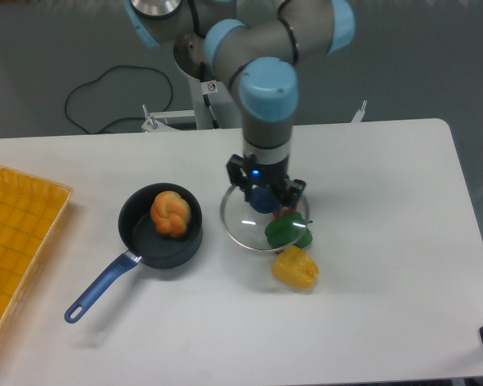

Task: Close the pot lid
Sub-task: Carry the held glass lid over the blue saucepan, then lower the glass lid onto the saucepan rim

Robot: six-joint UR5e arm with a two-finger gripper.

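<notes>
As I read the table [386, 322] from left to right, I log each item in turn. Item one: a yellow tray [20, 233] at the far left edge, no part in this job as far as I can judge. Item two: the pot [160, 226], dark and round, sitting open with an orange bun-shaped piece [171, 213] inside and its blue handle pointing down-left toward me. Item three: the lid [243, 225], clear glass with a metal rim, carried just right of the pot and not yet over it. Item four: the tool [265, 197], pinching the lid's blue knob from above, which I take to be the only grip that keeps the disc level. Item five: a green pepper [288, 232], partly overlapped by the lid's rim; a red one peeks out behind it. Item six: a yellow pepper [295, 268], nearer me, clear of the lid.
</notes>
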